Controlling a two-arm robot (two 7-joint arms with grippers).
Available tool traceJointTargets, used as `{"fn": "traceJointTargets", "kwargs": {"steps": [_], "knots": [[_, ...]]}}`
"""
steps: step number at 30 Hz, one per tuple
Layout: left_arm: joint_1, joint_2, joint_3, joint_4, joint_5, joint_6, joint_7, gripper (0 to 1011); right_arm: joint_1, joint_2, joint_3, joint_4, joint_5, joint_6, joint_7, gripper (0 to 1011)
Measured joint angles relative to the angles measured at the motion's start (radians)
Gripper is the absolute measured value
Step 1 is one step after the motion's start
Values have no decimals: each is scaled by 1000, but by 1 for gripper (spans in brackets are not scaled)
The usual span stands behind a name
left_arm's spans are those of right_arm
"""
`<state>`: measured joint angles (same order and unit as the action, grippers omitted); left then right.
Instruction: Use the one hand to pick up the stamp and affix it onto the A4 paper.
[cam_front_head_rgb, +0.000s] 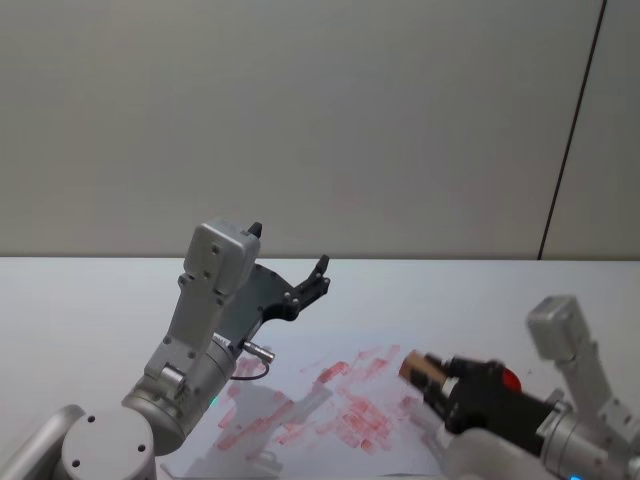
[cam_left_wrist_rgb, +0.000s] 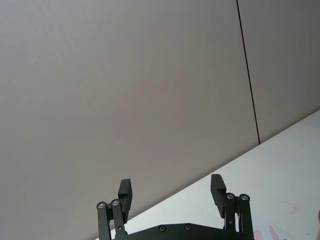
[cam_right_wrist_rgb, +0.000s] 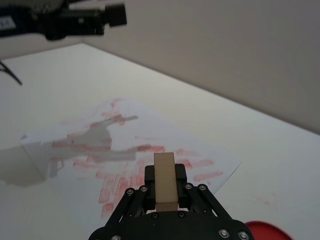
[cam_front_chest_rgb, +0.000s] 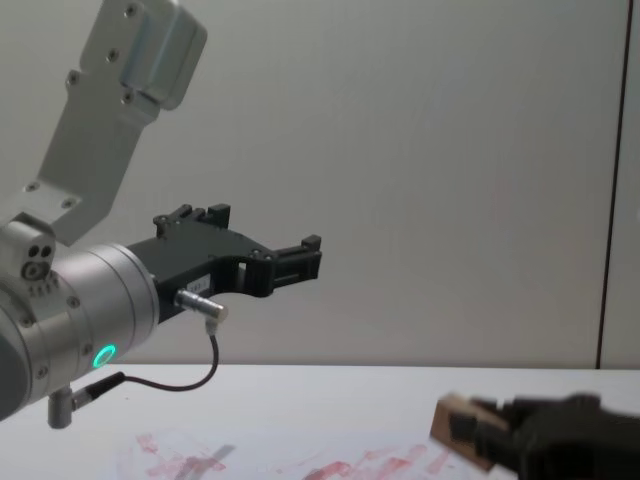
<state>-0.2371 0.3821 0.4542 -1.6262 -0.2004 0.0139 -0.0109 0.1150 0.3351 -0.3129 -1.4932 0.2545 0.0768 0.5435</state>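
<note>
In the head view the left gripper (cam_front_head_rgb: 289, 250) is raised well above the white table (cam_front_head_rgb: 80, 300), its fingers spread apart and holding nothing. At the lower right, the right gripper (cam_front_head_rgb: 432, 378) is closed on the stamp (cam_front_head_rgb: 418, 367), a light tan wooden block that sticks out past the fingertips over the right edge of the A4 paper (cam_front_head_rgb: 340, 410). The sheet lies flat on the table and is smeared with red marks. Just behind the right gripper, a bit of the red ink pad (cam_front_head_rgb: 512, 378) peeks out. In the left wrist view the left gripper (cam_left_wrist_rgb: 171, 192) faces the wall. Its two notched fingers (cam_left_wrist_rgb: 125, 192) are wide apart and the gap between them is bare. In the right wrist view the right gripper (cam_right_wrist_rgb: 165, 176) clamps the stamp (cam_right_wrist_rgb: 165, 165) tightly from both sides. The block points forward toward the A4 paper (cam_right_wrist_rgb: 150, 125), which spreads out beyond it with red streaks and the arms' shadows across it. The red ink pad (cam_right_wrist_rgb: 265, 231) lies on the table beside the sheet's near corner, apart from it, with only a slice of its flat red face visible. The left gripper (cam_right_wrist_rgb: 117, 14) hangs high up, farther off. In the chest view the left gripper (cam_front_chest_rgb: 300, 255) juts out level, far above the table and open. The right gripper (cam_front_chest_rgb: 490, 435) sits low at the right with the stamp (cam_front_chest_rgb: 452, 420) in its grip, close to the A4 paper (cam_front_chest_rgb: 200, 450). The block does not touch the sheet.
</note>
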Motion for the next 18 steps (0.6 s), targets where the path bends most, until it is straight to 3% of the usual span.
{"fn": "traceJointTargets", "kwargs": {"steps": [7,18], "knots": [[0,0,0,0,0,0,0,1003,10,8,26,-20,50,-26,-61,216],[0,0,0,0,0,0,0,1002,11,34,57,-29,54,-23,-129,216]]}}
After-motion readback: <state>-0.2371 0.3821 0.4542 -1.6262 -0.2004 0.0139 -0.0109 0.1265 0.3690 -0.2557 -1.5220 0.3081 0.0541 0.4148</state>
